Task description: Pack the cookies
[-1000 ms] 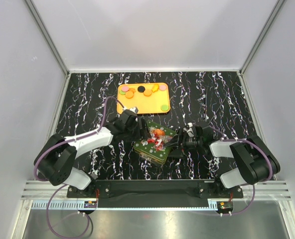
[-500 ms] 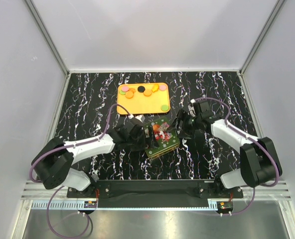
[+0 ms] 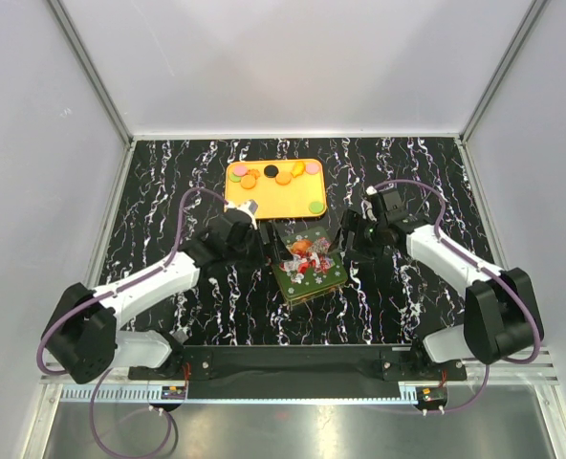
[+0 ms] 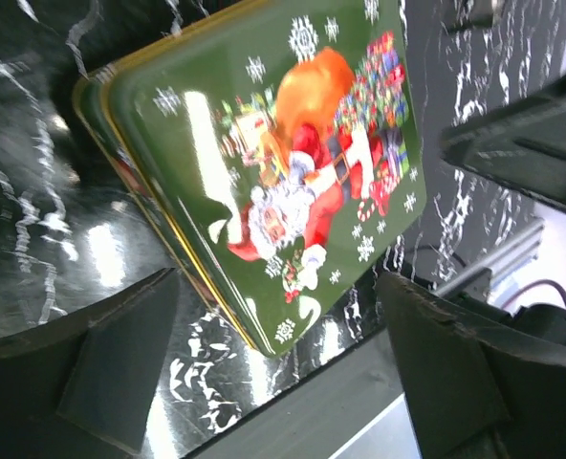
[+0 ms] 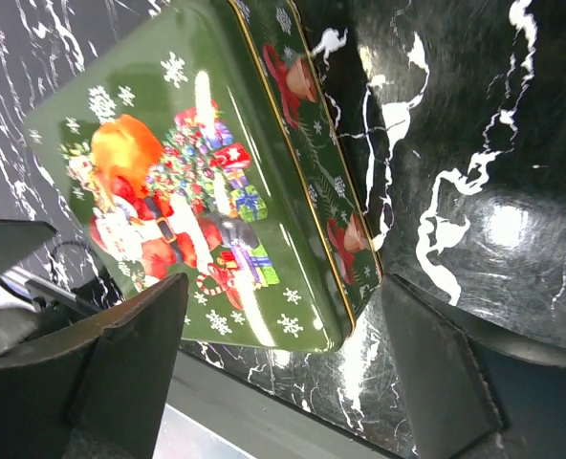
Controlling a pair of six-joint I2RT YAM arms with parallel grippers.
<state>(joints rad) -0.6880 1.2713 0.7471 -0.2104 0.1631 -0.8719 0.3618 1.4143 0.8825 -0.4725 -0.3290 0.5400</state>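
Both grippers, left [image 3: 254, 247] and right [image 3: 350, 241], stand spread and empty flanking the lidded tin [image 3: 308, 265] mid-table, cookies [image 3: 278, 178] lying on the tray [image 3: 237, 204] beyond, which fits either lid-opening ahead or a part-packed tin reclosed.

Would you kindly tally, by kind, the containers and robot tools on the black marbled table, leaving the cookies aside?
Orange rectangular plastic tray: 1
Green rectangular Christmas tin with Santa lid: 1
Robot tools: 2 (left tool, right tool)
Total: 4
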